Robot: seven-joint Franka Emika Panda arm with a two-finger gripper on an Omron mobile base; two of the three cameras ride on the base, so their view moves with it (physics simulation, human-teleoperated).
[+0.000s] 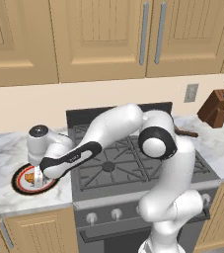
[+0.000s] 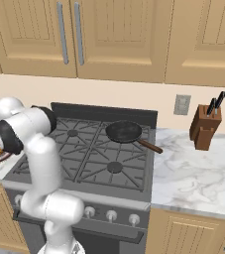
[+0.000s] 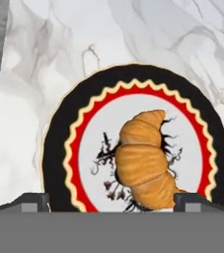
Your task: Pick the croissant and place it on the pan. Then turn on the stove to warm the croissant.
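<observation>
plainly, fingers [image 3: 111, 201] spread apart above ridged golden croissant [image 3: 144, 158] on round glossy plate [image 3: 59, 148].

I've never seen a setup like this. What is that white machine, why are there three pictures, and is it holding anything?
It's a white robot arm on a base in a simulated kitchen. Two pictures come from cameras behind it, left and right; the third looks out from its hand. The gripper is open and holds nothing; it hangs over a croissant lying on a red-rimmed plate on the marble counter, left of the stove. A black pan sits on a back burner, and a knife block stands to the right.
</observation>
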